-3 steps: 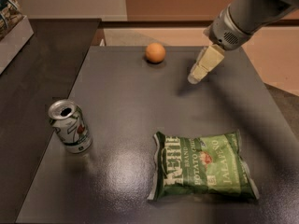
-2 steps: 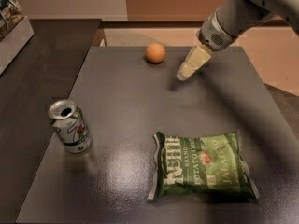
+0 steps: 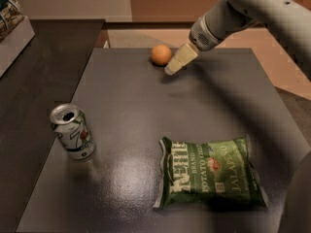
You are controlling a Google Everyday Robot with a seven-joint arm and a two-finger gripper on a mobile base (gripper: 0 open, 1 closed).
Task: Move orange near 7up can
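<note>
The orange sits at the far edge of the dark table, near the middle. The 7up can, open-topped and upright, stands near the table's left edge, well in front of the orange. My gripper comes in from the upper right and hangs just right of the orange, tips down near the table surface, a small gap from the fruit. It holds nothing that I can see.
A green jalapeño chip bag lies flat at the front right. A lower dark counter runs along the left, with a box at its far left. Tan floor lies beyond the right edge.
My gripper has moved left along the far side of the table, from well right of the orange to just beside it. The orange, can and bag have not moved.
</note>
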